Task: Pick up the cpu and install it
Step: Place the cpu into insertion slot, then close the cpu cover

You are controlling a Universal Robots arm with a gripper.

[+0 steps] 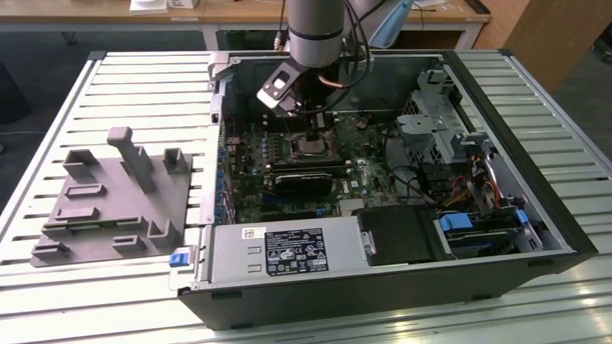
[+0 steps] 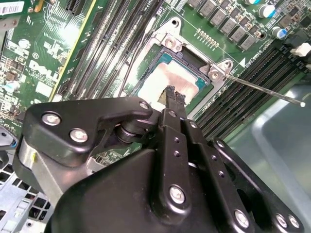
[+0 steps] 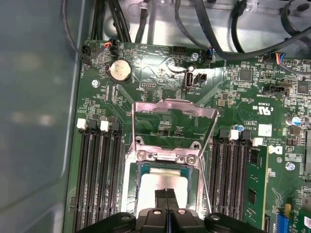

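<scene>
Gripper [image 2: 175,93] is hanging with its two black fingers pressed together, nothing clamped between them, their tips pointing down at, or just touching, the cpu [image 2: 160,80]; contact cannot be told. The cpu is lying flat inside the motherboard socket [image 3: 167,155], its pale metal top facing up in both wrist views. Beyond it the socket's load plate [image 3: 175,107] is standing swung open, and memory slots [image 3: 97,170] are flanking the socket on the green motherboard [image 3: 146,73]. In the exterior view the arm [image 1: 316,29] is reaching into the open computer case [image 1: 383,287], which is lying on a slatted table [image 1: 143,79]; a grey tray [image 1: 105,208] is sitting toward the exterior view's left.
</scene>
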